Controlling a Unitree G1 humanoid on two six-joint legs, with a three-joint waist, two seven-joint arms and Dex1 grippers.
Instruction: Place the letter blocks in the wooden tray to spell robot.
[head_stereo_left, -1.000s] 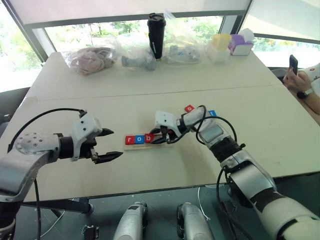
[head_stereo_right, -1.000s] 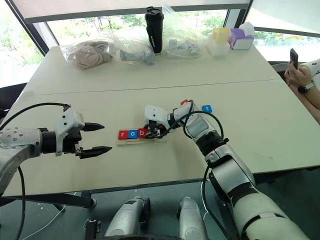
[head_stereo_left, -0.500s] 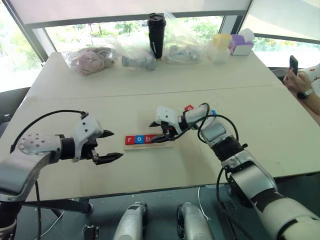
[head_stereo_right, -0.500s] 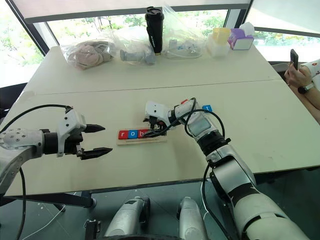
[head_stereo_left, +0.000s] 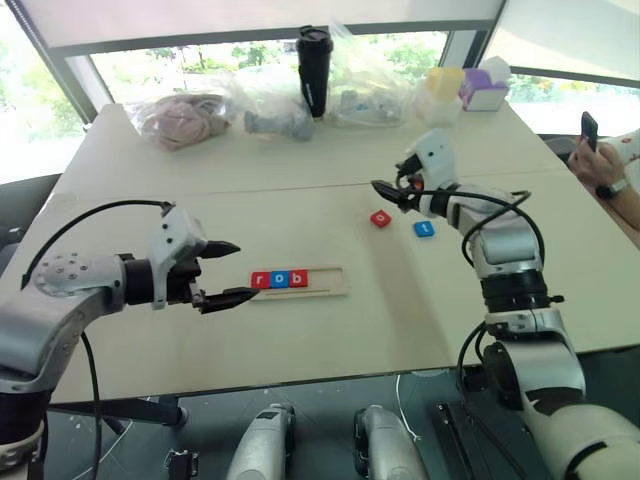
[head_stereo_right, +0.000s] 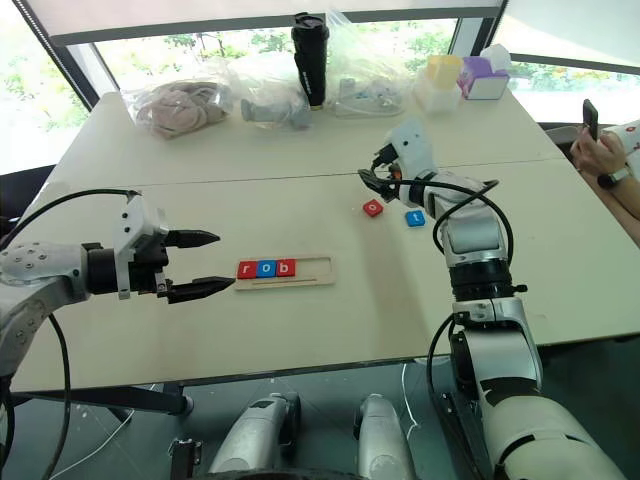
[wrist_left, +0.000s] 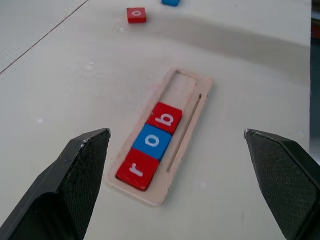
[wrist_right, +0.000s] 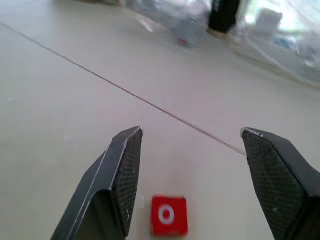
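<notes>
Left eye view: three trayed blocks (head_stereo_left: 279, 279), two loose (head_stereo_left: 402, 224).

Looking along our right end effector (wrist_right: 192, 150), we see its two black fingers (wrist_right: 125, 175) spread wide with nothing between them. Just below the gap, nearer the one finger, a red letter block (wrist_right: 169, 215) with a white "o" lies flat on the pale surface (wrist_right: 60, 115). A thin seam line (wrist_right: 125, 92) runs diagonally across that surface. Far beyond it stand a dark cylindrical container (wrist_right: 223, 15) and some clear plastic bags (wrist_right: 280, 45), blurred.
</notes>
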